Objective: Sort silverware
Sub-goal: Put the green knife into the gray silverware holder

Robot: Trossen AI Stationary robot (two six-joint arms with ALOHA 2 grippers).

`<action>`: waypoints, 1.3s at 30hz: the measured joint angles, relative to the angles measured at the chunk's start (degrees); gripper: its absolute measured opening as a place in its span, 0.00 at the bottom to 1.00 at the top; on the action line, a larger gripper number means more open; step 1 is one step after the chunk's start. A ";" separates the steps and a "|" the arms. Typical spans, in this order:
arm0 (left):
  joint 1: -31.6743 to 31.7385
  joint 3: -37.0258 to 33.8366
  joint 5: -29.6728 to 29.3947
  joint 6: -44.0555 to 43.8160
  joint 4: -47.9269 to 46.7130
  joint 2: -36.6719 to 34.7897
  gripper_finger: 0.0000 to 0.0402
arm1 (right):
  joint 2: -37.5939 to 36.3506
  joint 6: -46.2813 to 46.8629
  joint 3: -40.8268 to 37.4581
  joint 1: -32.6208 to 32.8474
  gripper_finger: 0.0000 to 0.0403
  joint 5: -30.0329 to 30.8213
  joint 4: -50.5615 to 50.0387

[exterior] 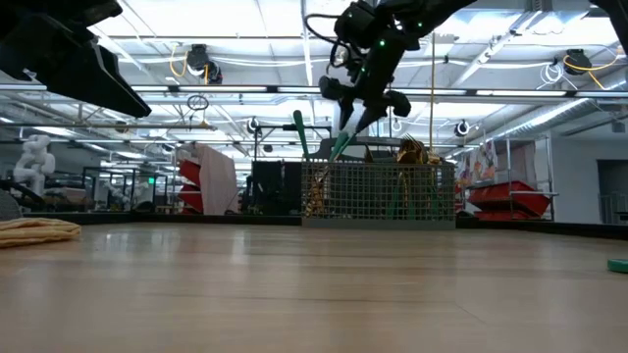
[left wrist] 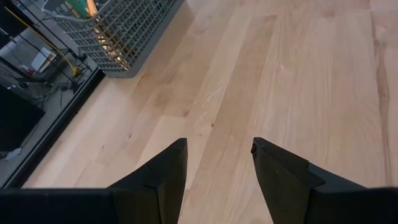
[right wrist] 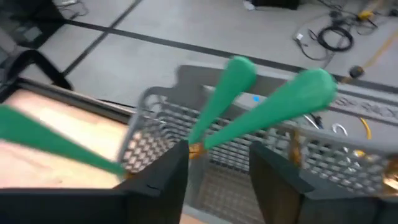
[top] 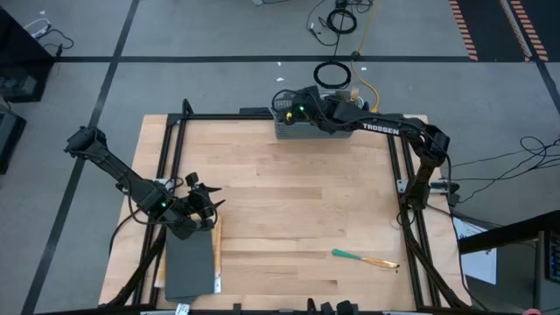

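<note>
From above: right gripper over the grey wire basket at the table's far edge, reaching among the teal-handled, gold-headed silverware stood there. Best done by settling on a single handle, closing low on it and lifting straight up, so neighbours are not dragged out. One teal-handled piece with a gold head already flat on the pale wooden table, near the right front, well apart from the basket. Left gripper waiting at the left front beside a dark grey flat tray.

At table height: right gripper hanging above the basket, fingers spread, a teal handle just under them, others leaning either side. Tan folded cloth at far left.

Left wrist: fingers parted, nothing between, only bare boards and the basket's corner beyond.

Right wrist: fingers apart, nothing clamped; two teal handles crossing just ahead. Crowded, leaning handles look the main obstacle, likely to snag.
</note>
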 joint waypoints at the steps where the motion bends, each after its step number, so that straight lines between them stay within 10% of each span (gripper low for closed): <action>1: -0.02 0.00 0.00 0.00 -0.01 0.00 0.47 | 0.28 0.84 0.00 -0.09 0.40 0.24 -0.49; 25: 0.00 0.00 0.13 -0.20 -0.17 0.02 0.47 | 3.74 -0.52 0.00 -4.47 0.46 0.98 8.56; 39: 0.00 0.00 0.15 -0.18 -0.45 0.02 0.47 | 4.46 -13.20 0.00 -2.64 0.37 -12.26 16.90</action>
